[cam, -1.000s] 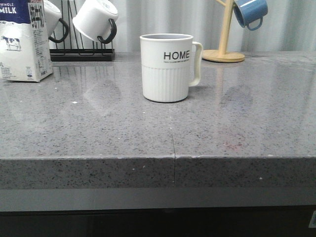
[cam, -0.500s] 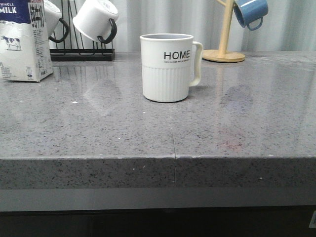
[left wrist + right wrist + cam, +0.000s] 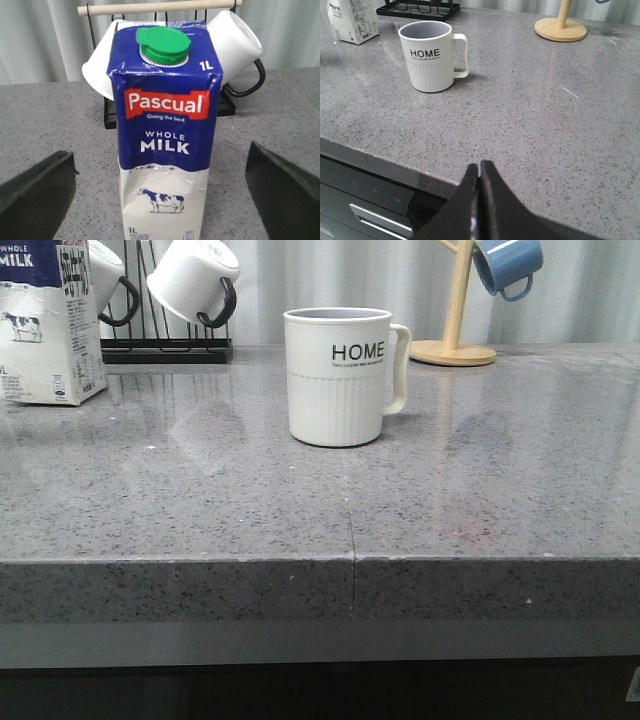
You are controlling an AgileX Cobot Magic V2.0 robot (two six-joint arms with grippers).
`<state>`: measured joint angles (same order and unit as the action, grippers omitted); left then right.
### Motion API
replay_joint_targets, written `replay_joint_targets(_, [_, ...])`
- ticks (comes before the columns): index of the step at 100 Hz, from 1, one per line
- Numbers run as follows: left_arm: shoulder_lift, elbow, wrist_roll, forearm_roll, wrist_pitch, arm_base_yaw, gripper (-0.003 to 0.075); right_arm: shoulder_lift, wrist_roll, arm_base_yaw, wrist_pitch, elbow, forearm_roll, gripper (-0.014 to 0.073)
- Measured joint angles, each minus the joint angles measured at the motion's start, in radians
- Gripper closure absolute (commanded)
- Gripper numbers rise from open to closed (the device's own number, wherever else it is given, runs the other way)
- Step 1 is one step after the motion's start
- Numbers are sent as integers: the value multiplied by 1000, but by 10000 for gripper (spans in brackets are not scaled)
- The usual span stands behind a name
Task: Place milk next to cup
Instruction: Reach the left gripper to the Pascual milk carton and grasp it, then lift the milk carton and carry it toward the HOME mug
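Observation:
The milk (image 3: 45,325), a white carton with a dark blue "WHOLE MILK" band and a cow picture, stands upright at the far left of the grey counter. In the left wrist view the milk (image 3: 165,150) has a green cap and stands between my open left gripper's (image 3: 162,195) black fingers (image 3: 35,192), which do not touch it. The cup (image 3: 337,375), cream-white, ribbed, lettered "HOME", stands mid-counter with its handle to the right; it also shows in the right wrist view (image 3: 429,56). My right gripper (image 3: 479,167) is shut and empty above the counter's front edge.
A black rack (image 3: 165,345) with white black-handled mugs (image 3: 195,280) stands behind the milk. A wooden mug tree (image 3: 455,340) with a blue mug (image 3: 507,265) stands at the back right. The counter's front edge (image 3: 350,585) runs across, with drawers (image 3: 370,210) below.
In the front view the milk carton sits where it did one second ago. The cup and the rest have not moved.

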<state>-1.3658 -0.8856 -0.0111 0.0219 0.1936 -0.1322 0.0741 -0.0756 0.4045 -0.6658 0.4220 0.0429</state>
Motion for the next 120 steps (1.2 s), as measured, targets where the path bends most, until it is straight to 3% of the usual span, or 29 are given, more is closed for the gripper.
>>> replay_joint_targets(57, [-252,-176,0,25,97,-1,87,0,0,0,-1,0,0,610])
replay_joint_targets(67, [-281,-181,0,26,141,-1,172,0,0,0,-1,0,0,610])
replay_joint_targets(79, [-291,-183,0,27,146,-1,353,0,0,0,-1,0,0,610])
replay_joint_targets(91, [-291,-183,0,27,146,-2,474,0,0,0,-1,0,0,610])
replay_joint_targets(120, [-228,-172,0,30,80,-5,498,0,0,0,-1,0,0,610])
